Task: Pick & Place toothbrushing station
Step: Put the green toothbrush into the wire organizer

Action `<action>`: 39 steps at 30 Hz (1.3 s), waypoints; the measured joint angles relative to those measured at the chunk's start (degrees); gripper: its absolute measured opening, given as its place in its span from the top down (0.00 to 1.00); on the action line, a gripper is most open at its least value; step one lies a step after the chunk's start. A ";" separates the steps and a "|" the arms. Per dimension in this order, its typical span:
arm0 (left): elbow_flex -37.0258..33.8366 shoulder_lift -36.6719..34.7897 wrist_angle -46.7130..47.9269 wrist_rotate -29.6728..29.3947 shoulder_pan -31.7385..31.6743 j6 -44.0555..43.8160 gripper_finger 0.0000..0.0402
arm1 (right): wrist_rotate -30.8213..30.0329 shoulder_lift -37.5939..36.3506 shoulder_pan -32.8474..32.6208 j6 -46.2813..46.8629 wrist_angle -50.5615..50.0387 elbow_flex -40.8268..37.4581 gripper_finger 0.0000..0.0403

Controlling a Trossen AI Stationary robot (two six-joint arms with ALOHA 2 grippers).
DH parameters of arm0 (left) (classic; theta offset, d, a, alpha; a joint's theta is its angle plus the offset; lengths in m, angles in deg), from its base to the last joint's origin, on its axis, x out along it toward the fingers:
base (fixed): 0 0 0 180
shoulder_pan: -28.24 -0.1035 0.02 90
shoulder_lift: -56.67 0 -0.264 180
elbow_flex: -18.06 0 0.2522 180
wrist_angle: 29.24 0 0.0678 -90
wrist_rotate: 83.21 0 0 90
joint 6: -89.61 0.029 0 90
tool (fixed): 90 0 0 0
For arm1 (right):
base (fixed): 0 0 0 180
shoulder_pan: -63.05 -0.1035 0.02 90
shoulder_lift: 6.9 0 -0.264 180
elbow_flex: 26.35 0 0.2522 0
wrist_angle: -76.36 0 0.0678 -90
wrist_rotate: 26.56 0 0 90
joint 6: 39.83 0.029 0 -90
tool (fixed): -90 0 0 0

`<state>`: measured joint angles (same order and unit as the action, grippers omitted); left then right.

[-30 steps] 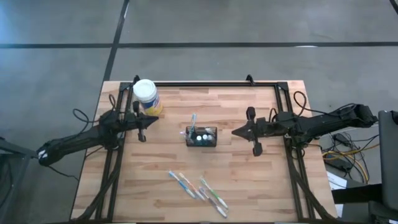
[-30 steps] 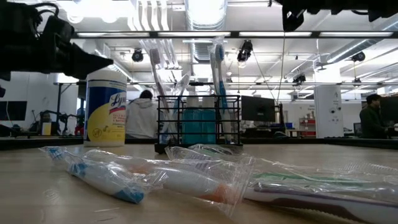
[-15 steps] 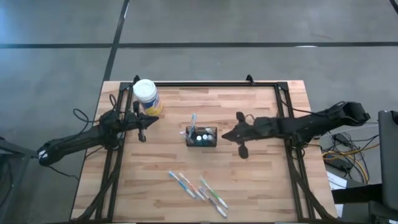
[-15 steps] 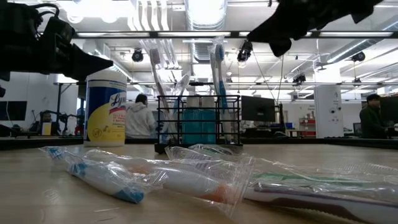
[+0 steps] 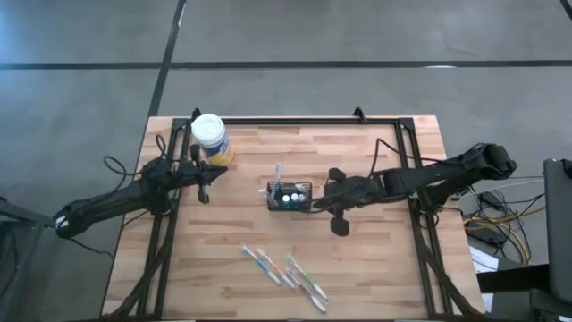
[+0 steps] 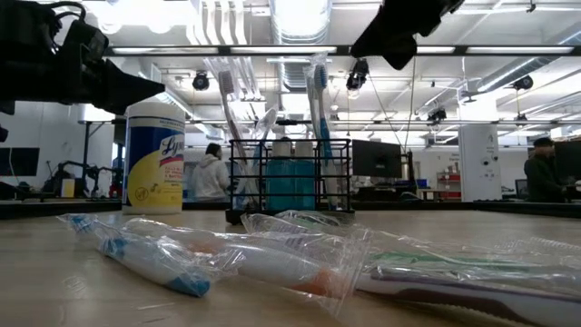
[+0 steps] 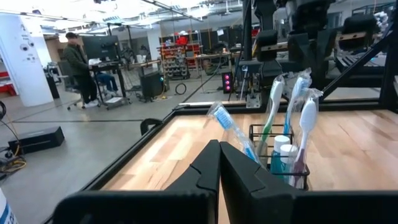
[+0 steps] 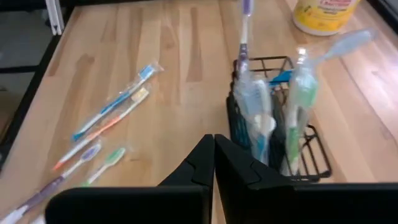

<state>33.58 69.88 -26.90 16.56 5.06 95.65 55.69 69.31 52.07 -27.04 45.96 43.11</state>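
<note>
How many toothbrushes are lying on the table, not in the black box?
4 loose on the table: blue one and orange one side by side, purple one and green one together. Overlapping wrappers may hide another.

Round yellow canister (image 5: 211, 140) with white lid stands upright near the far left corner of the wooden desk (image 5: 375, 259); label partly legible in the low view. Several wrapped toothbrushes (image 5: 284, 276) lie loose on the near middle of the desk, clustered and overlapping. Beyond the desk: a person (image 7: 78, 62) at a workstation, monitors, and cables (image 5: 500, 224) on the floor.
</note>
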 joint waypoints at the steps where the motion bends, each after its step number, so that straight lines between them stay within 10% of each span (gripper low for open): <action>1: 0.00 0.00 0.00 0.00 0.00 -0.02 0.97 | 0.01 0.62 -0.26 0.49 -0.33 0.76 0.98; 39: 0.00 0.11 2.62 0.04 0.02 -7.74 0.97 | 0.49 26.28 -18.76 30.74 -7.05 13.85 0.61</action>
<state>33.58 69.99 -24.28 16.60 5.08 87.92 56.18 95.59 33.30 3.70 38.91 56.96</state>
